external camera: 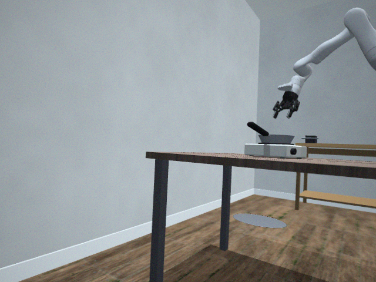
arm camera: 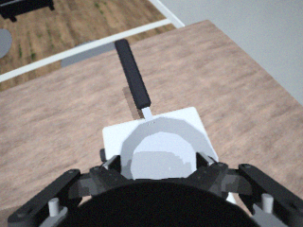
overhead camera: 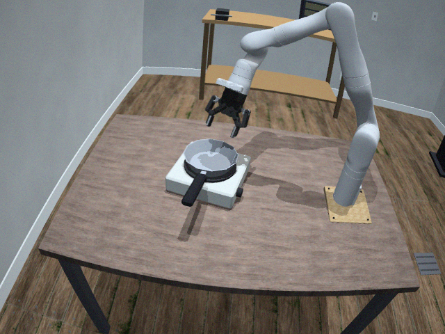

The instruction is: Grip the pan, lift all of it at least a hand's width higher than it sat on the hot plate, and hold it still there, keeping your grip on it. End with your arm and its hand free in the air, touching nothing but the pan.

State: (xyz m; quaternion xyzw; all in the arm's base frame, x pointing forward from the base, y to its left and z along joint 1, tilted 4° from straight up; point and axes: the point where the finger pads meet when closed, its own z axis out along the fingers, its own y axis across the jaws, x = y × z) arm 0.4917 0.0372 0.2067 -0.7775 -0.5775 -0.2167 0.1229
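Observation:
A grey pan (overhead camera: 210, 157) with a black handle (overhead camera: 192, 190) sits on a white hot plate (overhead camera: 207, 177) in the middle of the wooden table. The handle points toward the table's near edge. My gripper (overhead camera: 222, 128) is open and empty. It hangs in the air above the pan's far rim, pointing down, clear of the pan. In the side view the gripper (external camera: 282, 114) is well above the pan (external camera: 275, 138) and its raised handle (external camera: 257, 128). The wrist view looks down on the pan (arm camera: 158, 153) and the handle (arm camera: 133, 78).
The arm's base plate (overhead camera: 347, 210) is fixed on the table's right side. A wooden shelf unit (overhead camera: 269, 50) stands behind the table with a small dark object (overhead camera: 222, 14) on top. The hot plate has a knob (overhead camera: 239, 193) on its right side.

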